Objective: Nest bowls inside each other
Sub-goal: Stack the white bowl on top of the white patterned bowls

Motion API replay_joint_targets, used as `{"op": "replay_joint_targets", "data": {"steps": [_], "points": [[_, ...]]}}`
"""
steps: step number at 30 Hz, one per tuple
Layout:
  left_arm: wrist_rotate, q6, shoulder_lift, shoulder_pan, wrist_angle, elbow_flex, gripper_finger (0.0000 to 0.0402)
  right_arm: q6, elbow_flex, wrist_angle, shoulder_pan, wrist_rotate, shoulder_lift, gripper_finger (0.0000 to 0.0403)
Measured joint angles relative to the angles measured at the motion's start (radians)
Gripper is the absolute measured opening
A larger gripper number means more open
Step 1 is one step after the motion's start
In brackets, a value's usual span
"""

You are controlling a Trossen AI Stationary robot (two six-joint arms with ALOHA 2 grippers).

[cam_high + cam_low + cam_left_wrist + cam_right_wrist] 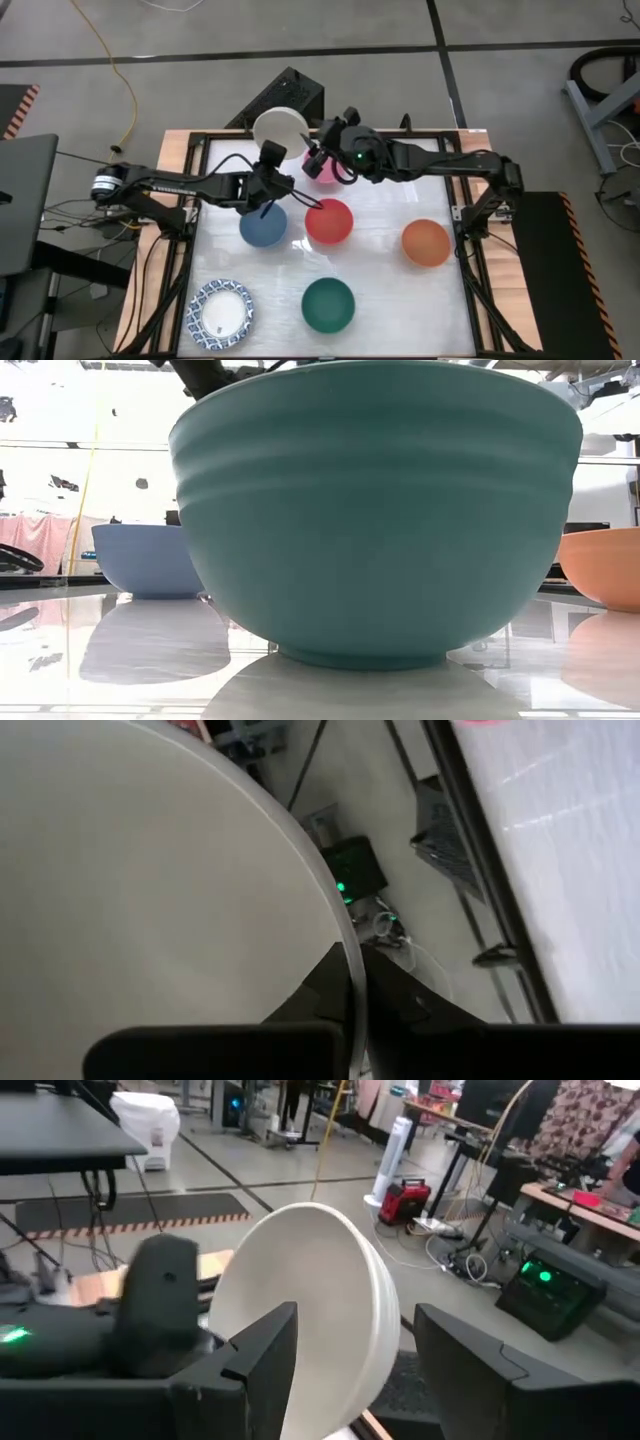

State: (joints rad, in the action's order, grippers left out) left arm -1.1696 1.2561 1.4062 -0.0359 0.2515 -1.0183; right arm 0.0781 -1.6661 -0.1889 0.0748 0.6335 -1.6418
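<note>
My left gripper (272, 160) is shut on a plain cream bowl (280, 128), lifted over the table's far edge. My right gripper (316, 157) stands open just right of that bowl; in its wrist view the cream bowl (310, 1300) shows tipped on edge between its two fingers (262, 1352). A pink bowl (327, 172) sits partly hidden under the right gripper. On the table stand a blue bowl (263, 226), a red bowl (328, 221), an orange bowl (425, 243), a dark green bowl (328, 304) and a white bowl with a blue-patterned rim (220, 313). My left gripper pinches the cream bowl's rim (350, 982), one finger (318, 992) inside the bowl and one (405, 1005) outside. The bowl is lifted clear of the table and tipped on its side. My right gripper: I cannot tell whether its fingers touch the bowl.
In the low view the green bowl (375, 510) fills most of the picture, with the blue bowl (150, 560) and the orange bowl (605, 565) behind it. A black box (292, 92) sits on the floor beyond the table's far edge. Another table (25, 200), dark grey, stands at the left.
</note>
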Motion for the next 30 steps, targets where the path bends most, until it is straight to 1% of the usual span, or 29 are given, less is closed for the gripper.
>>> {"op": "replay_joint_targets", "data": {"steps": [11,14,16,18,20,22,24,25,26,30], "points": [[-0.006,0.216,0.018,0.035,-0.254,0.000,0.0000,-0.102,0.001,-0.119,0.063,0.016,-0.002,0.0221],[0.001,0.264,0.018,0.046,-0.303,0.000,0.0000,-0.135,0.001,-0.136,0.081,-0.010,-0.001,0.0219],[0.009,0.270,0.018,0.052,-0.315,0.000,0.0000,-0.162,0.001,-0.158,0.086,-0.022,-0.001,0.0210],[0.013,0.270,0.018,0.055,-0.314,0.000,0.0000,-0.170,0.001,-0.174,0.090,-0.036,-0.001,0.0188],[0.018,0.271,0.018,0.057,-0.314,0.000,0.0000,-0.173,0.001,-0.181,0.090,-0.034,-0.001,0.0151],[0.039,0.271,0.018,0.062,-0.314,0.000,0.0001,-0.201,0.001,-0.201,0.090,-0.025,-0.001,0.0102],[0.075,0.265,0.018,0.070,-0.314,0.000,0.0004,-0.236,0.001,-0.230,0.092,-0.017,-0.001,0.0044],[0.096,0.257,0.018,0.074,-0.316,0.000,0.0007,-0.245,0.001,-0.248,0.094,-0.015,-0.001,0.0025],[0.116,0.250,0.018,0.079,-0.317,0.000,0.0011,-0.254,0.001,-0.264,0.097,-0.015,-0.002,0.0017],[0.164,0.193,0.015,0.108,-0.328,0.000,0.0044,-0.298,0.001,-0.320,0.108,-0.042,-0.002,0.0012]]}}
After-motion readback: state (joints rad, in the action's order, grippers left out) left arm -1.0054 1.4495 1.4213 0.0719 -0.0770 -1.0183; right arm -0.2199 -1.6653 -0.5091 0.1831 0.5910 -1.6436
